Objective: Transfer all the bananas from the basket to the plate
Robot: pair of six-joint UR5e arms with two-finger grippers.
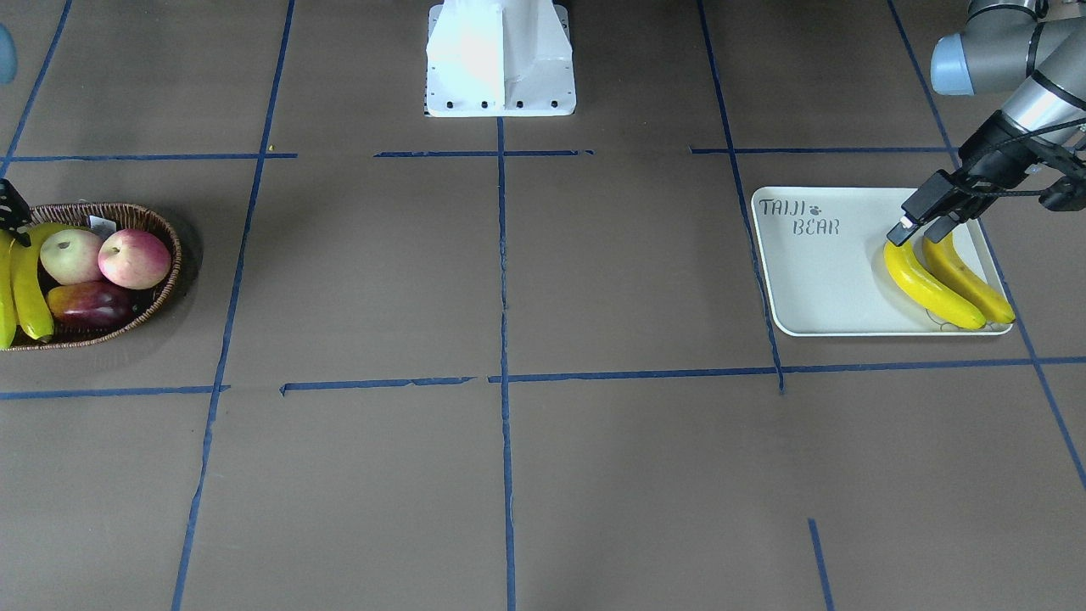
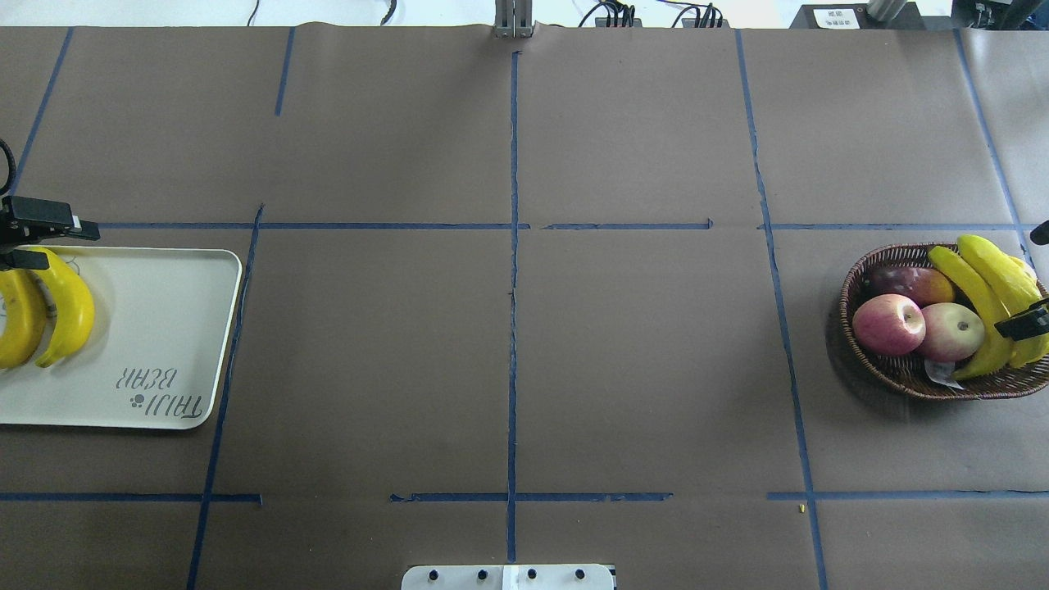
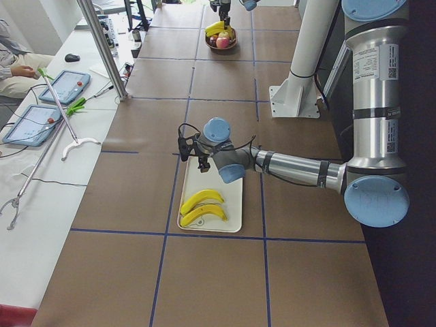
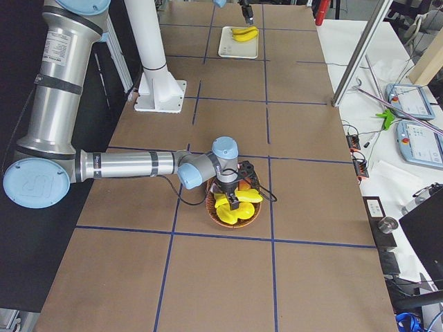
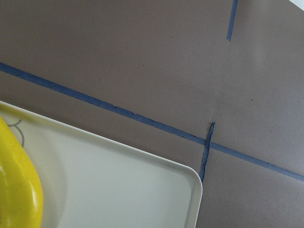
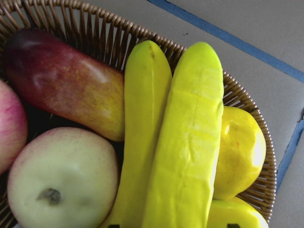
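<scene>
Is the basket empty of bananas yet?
Not empty: two bananas lie in the basket beside the apples; two others are on the plate.

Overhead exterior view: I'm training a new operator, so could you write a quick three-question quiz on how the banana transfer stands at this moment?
1. How many bananas lie on the plate?
2. True or false: the basket holds no bananas.
3. The left gripper hangs over: A) the basket, B) the plate, C) neither.

Key: 1. Two. 2. False, since two are still in it beside the other fruit. 3. B.
</scene>
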